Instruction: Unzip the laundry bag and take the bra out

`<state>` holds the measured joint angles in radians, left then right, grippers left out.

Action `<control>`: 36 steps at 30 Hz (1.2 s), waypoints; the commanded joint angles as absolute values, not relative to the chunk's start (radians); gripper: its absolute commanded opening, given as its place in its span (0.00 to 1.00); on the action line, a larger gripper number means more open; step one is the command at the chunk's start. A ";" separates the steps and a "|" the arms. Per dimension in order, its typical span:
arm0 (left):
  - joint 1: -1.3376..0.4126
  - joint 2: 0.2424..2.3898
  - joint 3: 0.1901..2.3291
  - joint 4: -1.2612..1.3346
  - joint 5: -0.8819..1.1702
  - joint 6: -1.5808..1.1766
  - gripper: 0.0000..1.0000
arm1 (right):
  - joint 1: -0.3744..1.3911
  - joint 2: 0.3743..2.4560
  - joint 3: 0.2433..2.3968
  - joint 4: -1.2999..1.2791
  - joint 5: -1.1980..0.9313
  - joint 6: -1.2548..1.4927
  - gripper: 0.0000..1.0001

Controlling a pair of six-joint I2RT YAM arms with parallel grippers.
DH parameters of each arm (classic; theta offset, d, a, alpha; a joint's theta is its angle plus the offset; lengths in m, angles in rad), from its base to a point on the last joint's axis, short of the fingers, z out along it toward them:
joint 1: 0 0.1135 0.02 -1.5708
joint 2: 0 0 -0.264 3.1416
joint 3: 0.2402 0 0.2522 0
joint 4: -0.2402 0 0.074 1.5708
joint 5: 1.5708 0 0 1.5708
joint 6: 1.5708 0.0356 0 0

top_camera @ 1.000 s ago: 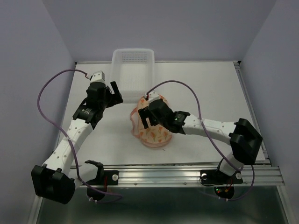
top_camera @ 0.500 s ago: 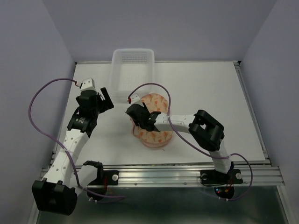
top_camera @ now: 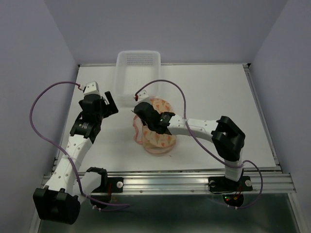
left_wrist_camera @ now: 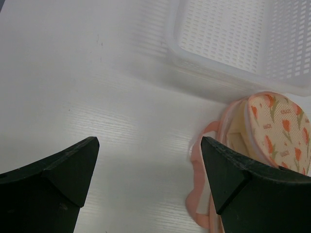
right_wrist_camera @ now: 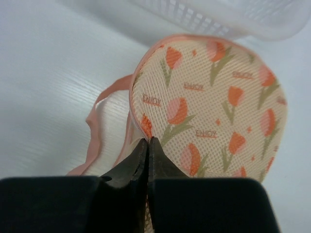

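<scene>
The laundry bag (top_camera: 160, 141) lies mid-table, cream with orange and green tulip prints and pink trim. One printed flap (right_wrist_camera: 214, 102) stands raised. My right gripper (right_wrist_camera: 148, 140) is shut, its tips pinching the pink-trimmed edge of that flap; from above it (top_camera: 139, 111) sits over the bag's left side. A pale peach band (right_wrist_camera: 95, 124) loops onto the table left of the bag; I cannot tell whether it is the bra or trim. My left gripper (left_wrist_camera: 149, 165) hangs open above bare table, left of the bag (left_wrist_camera: 277, 131), holding nothing.
A white perforated plastic basket (top_camera: 120, 73) stands at the back of the table, just beyond the bag; its near wall (left_wrist_camera: 204, 60) shows in the left wrist view. Purple cables arch over both arms. A metal rail runs along the near edge.
My right gripper went from open to shut on the flap's edge and shifted a little up and left over the bag. The left arm drew back leftwards, then held still.
</scene>
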<state>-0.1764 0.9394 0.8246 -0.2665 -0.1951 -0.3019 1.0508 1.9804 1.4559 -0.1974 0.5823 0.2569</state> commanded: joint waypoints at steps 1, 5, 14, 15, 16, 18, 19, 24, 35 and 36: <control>-0.173 0.913 0.810 -0.232 -0.204 -0.281 0.99 | 1.049 1.795 1.451 -0.160 0.591 0.244 0.01; -0.175 0.911 0.805 -0.230 -0.207 -0.278 0.99 | 0.979 1.672 1.342 -0.130 0.580 0.256 0.02; -0.175 0.923 0.799 -0.219 -0.163 -0.270 0.99 | 0.666 1.356 0.887 -0.012 0.354 0.379 0.44; -0.173 0.925 0.798 -0.218 -0.146 -0.268 0.99 | 0.652 1.341 0.859 -0.012 0.353 0.390 0.49; -0.173 0.928 0.796 -0.213 -0.137 -0.267 0.99 | 0.652 1.329 0.809 -0.012 0.351 0.397 0.52; -0.175 0.931 0.792 -0.207 -0.100 -0.267 0.99 | 0.626 1.281 0.763 -0.011 0.357 0.417 0.67; -0.175 0.930 0.787 -0.204 -0.083 -0.270 0.99 | 0.626 1.263 0.723 -0.012 0.368 0.428 0.76; -0.175 0.945 0.759 -0.199 0.166 -0.304 0.99 | 0.617 1.103 0.660 -0.052 0.413 0.436 0.92; -0.452 0.884 0.534 -0.071 0.058 -0.661 0.99 | 0.626 1.170 0.602 0.223 -0.303 0.498 1.00; -0.457 0.881 0.517 -0.068 0.048 -0.661 0.99 | 0.638 1.192 0.582 0.276 -0.325 0.521 1.00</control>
